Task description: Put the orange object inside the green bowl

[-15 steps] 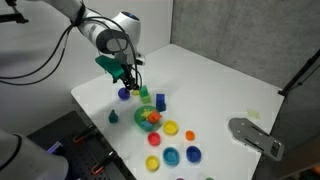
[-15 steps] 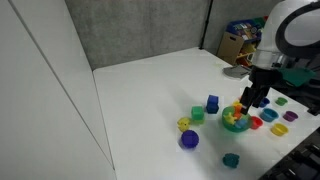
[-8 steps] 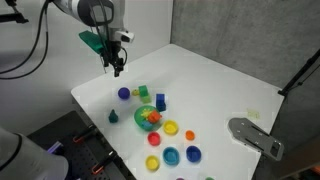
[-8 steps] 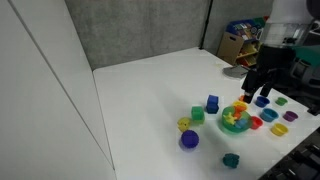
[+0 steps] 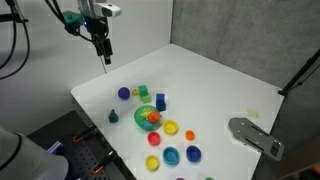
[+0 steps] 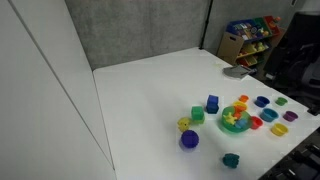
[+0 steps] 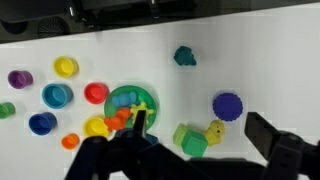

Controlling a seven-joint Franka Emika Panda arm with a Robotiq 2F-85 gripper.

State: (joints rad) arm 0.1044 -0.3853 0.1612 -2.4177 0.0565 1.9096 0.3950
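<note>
The green bowl [image 5: 141, 112] stands near the table's front edge and also shows in the other exterior view [image 6: 229, 125]. The orange object [image 5: 153, 117] lies inside it with a yellow piece and other small toys. In the wrist view the bowl [image 7: 127, 92] is seen from above, with the orange object [image 7: 120, 117] in it. My gripper [image 5: 104, 52] hangs high above the table, well away from the bowl. In the wrist view its jaws [image 7: 200, 122] are open and empty.
Near the bowl are a purple ball [image 5: 124, 93], a green cube [image 5: 142, 92], a blue cube [image 5: 160, 101], a teal cone [image 5: 114, 116] and a yellow figure [image 7: 214, 131]. Several coloured cups [image 5: 171, 128] lie on its other side. A grey metal plate [image 5: 255, 137] sits at the table corner.
My gripper has risen from well above the table and moved up and back, away from the toys. It still shows at the right edge of one exterior view. The toys have not moved.
</note>
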